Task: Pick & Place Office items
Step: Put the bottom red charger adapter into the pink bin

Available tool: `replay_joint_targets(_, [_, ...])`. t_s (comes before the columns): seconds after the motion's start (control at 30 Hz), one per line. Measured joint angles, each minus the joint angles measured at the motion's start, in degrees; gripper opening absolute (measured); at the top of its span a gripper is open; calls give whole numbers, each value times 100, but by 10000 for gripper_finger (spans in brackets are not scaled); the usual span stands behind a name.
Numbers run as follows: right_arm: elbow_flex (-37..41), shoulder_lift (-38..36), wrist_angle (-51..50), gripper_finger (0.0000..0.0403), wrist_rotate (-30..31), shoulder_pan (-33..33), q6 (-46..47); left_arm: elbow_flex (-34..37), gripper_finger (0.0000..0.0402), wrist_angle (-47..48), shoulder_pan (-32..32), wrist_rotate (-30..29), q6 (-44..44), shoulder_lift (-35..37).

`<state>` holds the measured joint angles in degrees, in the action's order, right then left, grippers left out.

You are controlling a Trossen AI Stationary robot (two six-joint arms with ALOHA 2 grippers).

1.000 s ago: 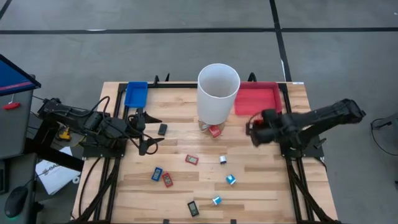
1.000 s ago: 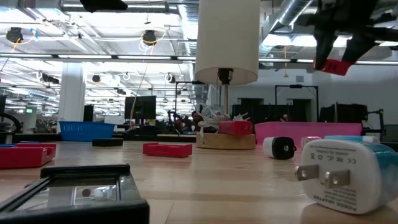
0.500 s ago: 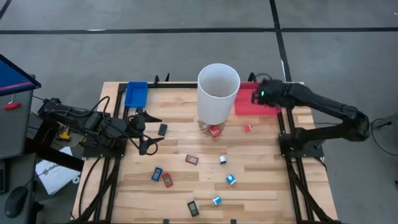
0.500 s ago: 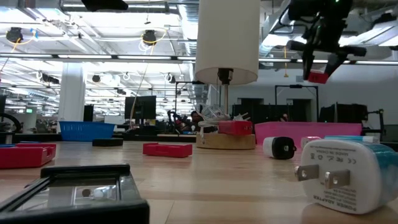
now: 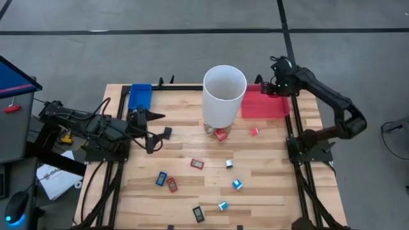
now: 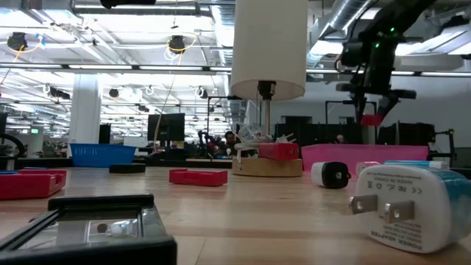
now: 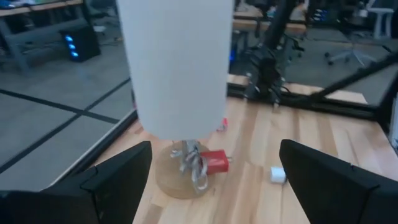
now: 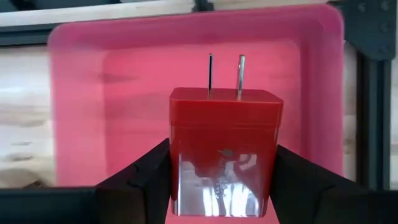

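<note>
My right gripper hangs over the red tray at the table's far right, shut on a red plug cube whose two prongs point out sideways. My left gripper stands open at the left of the table, pointing toward the white cylinder, with nothing between its fingers. Several office items lie flat on the wood: a red cube at the cylinder's base, a small red piece, a black rectangle, and red, blue, black and blue-white pieces nearer the front. My right gripper pinches the red plug cube by two opposite side faces between its two fingers. The fingers come from above, pointing steeply down. The cube hangs clear above the red tray's floor, its prong face turned away from the gripper.
The tall white cylinder stands on a round wooden base at the table's far middle. A blue tray sits at the far left. A blue-white plug and a black flat piece lie close to the front edge.
My right gripper has swung from above the table's middle right toward the far edge and now hangs over the red tray, sinking a little, with the red plug cube held between its fingers throughout. My left gripper has turned slightly in place.
</note>
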<state>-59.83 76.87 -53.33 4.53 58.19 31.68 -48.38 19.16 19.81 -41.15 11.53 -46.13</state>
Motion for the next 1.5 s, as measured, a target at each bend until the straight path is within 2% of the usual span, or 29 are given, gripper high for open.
replay_joint_targets(0.17, [-9, 515, 96, 204, 60, 27, 110, 0, 351, -93, -2, -229, 121, 0])
replay_joint_targets(0.6, [-5, 1744, 530, 204, 90, 57, 979, 0, 351, -274, -2, -301, 247, 0])
replay_joint_targets(1.13, [-31, 2206, 1269, 213, -154, -308, 929, 0, 351, -272, -2, -390, 250, 0])
replay_joint_targets(1.5, [-645, 2260, 1262, 207, 46, -625, 898, 0, 351, -272, -2, -388, 248, 0])
